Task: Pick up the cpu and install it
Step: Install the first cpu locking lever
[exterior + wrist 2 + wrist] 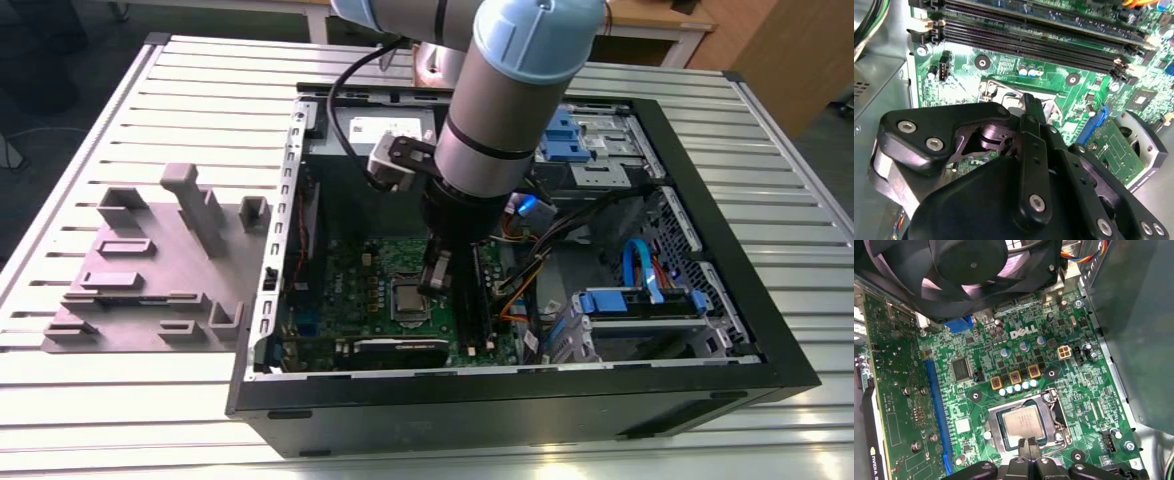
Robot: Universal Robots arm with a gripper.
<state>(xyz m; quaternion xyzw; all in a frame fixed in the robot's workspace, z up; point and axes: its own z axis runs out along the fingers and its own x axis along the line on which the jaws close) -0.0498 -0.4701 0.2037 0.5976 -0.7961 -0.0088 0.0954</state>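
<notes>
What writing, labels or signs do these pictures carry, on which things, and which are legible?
White logo on the motherboard: legible brand name, not quoted.
White lettering on the expansion card: brand mark, not quoted.
White label on the grey box: too small to read.
cpu top: no readable print.

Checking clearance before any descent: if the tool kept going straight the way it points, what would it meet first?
Probably the cpu seated in the socket frame on the motherboard; the tool points at its near edge. The remaining gap is unclear.
</notes>
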